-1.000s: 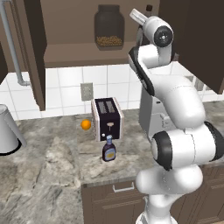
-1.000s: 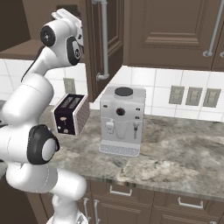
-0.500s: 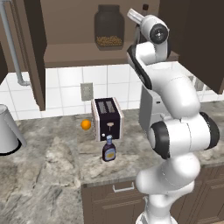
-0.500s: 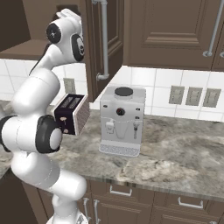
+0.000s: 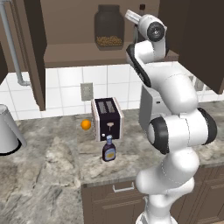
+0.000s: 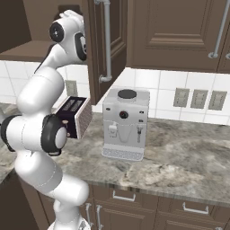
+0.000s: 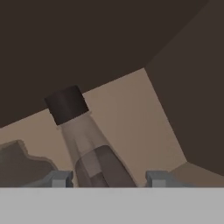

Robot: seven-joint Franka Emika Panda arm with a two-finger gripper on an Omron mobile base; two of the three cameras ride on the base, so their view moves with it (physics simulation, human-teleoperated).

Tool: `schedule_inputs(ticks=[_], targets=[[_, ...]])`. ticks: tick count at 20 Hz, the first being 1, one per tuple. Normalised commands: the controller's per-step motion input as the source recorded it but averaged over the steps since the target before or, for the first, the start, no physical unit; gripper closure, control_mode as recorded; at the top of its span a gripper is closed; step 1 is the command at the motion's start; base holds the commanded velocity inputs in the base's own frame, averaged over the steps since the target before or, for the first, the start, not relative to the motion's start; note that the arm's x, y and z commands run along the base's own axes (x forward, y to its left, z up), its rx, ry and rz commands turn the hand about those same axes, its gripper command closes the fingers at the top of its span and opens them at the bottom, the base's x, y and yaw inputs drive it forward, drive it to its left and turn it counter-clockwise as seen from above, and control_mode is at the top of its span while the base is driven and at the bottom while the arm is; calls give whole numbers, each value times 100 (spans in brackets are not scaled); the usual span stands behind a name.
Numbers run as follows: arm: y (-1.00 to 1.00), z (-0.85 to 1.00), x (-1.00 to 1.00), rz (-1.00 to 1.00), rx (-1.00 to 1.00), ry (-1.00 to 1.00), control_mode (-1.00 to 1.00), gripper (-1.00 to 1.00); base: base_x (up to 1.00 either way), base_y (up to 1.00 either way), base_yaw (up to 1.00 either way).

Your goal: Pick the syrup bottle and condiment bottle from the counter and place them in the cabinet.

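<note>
In the hand view the syrup bottle [image 7: 94,148] fills the space between my fingertips, its dark cap and narrow neck pointing into the brown cabinet [image 7: 131,109]. My gripper [image 7: 108,179] is shut on it, up at shelf height. From the left base view the bottle's dark cap [image 5: 142,7] peeks above my wrist, right of the cabinet shelf [image 5: 83,56]. The condiment bottle [image 5: 109,150], small with a blue cap and yellow label, stands upright on the counter [image 5: 52,175] in front of the toaster.
A big dark glass jar [image 5: 109,27] stands on the shelf left of my hand. The toaster [image 5: 107,117], an orange [image 5: 86,124] and a kettle [image 5: 6,131] share the counter. A coffee machine [image 6: 126,123] stands to the right. The cabinet doors [image 5: 33,52] [image 6: 101,40] hang open.
The wrist has swung a little to the left toward the shelf while carrying the syrup bottle. The condiment bottle has not moved.
</note>
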Motion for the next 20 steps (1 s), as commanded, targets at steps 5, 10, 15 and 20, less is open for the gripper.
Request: schedule_inputs(ticks=[5, 10, 15, 20], targets=[[-5, -5, 13, 0, -1, 2, -100, 100, 0, 0, 0], [-41, 0, 34, 0, 1, -1, -100, 100, 0, 0, 0], [-17, -4, 13, 0, 0, -3, -100, 100, 0, 0, 0], [-8, -23, 0, 0, 0, -1, -100, 100, 0, 0, 0]])
